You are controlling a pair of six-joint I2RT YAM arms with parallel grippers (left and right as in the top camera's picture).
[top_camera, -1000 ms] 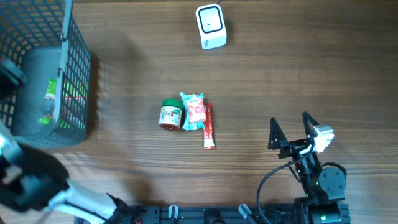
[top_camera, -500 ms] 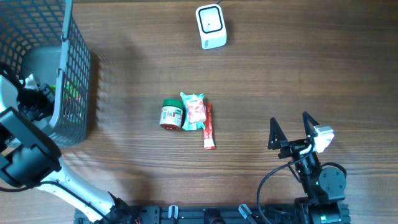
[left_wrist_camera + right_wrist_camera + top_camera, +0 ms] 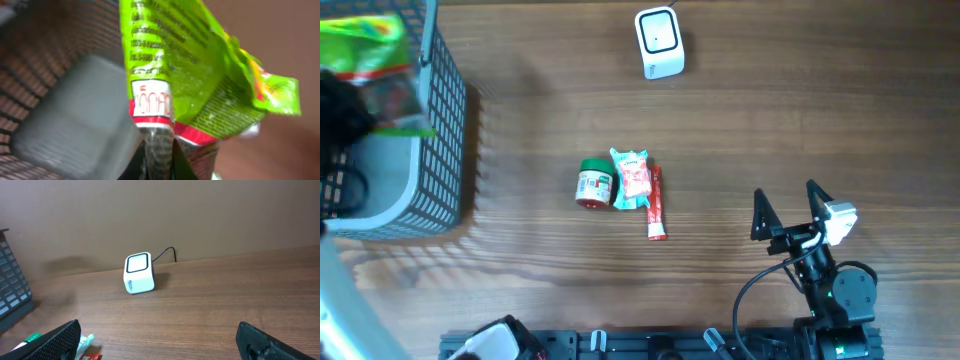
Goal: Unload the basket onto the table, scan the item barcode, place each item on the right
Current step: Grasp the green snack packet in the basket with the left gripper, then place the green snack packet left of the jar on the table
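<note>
Over the wooden table [image 3: 770,130], the left gripper [image 3: 159,150] pinches a green packet [image 3: 170,60], seemingly above the basket [image 3: 440,130], with the scanner [image 3: 659,43] well to its right; the right gripper [image 3: 785,200] stands spread

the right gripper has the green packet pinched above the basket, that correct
Not quite. It is the left gripper that pinches the green packet above the basket, as the left wrist view shows. The right gripper is open and holds nothing.
</note>
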